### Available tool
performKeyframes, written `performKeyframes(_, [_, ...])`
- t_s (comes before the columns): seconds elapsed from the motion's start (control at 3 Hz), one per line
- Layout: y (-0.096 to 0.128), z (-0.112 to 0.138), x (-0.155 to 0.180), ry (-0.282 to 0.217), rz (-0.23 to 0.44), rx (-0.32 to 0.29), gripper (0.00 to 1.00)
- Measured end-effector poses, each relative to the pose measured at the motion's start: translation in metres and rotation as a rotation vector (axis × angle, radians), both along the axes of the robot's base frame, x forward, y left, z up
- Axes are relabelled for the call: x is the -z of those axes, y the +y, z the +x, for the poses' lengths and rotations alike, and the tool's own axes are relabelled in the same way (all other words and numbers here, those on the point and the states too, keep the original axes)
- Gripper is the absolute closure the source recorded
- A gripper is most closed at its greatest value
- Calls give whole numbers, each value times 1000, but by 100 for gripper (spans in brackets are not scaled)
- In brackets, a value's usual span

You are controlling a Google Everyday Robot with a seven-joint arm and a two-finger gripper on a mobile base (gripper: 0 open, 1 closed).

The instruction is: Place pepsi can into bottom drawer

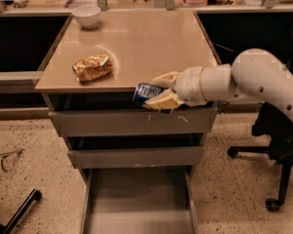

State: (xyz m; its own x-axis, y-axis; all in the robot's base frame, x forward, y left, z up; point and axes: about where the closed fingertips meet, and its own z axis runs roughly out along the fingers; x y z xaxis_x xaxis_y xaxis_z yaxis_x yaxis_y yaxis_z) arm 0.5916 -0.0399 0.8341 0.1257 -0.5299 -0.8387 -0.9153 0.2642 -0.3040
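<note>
My gripper (156, 91) is shut on the pepsi can (145, 92), a dark blue can with white markings, held on its side. Both are in front of the cabinet's front edge, just above the top drawer face, right of the middle. The cream fingers (165, 79) close above and below the can. The bottom drawer (139, 204) is pulled open below, and its grey inside shows nothing in it. The white arm (244, 82) comes in from the right.
A crinkled golden-brown snack bag (92, 67) lies on the left of the tan cabinet top (146, 38). A white bowl (86, 15) stands at the back left. A black office chair (283, 145) is at the right. A black chair leg (19, 211) is at the lower left.
</note>
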Motion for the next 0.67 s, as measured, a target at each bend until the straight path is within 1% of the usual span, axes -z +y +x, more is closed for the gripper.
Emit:
performKeyframes(0.33, [11, -31, 53, 49, 3, -17, 100])
performKeyframes(0.67, [12, -31, 53, 49, 3, -17, 100])
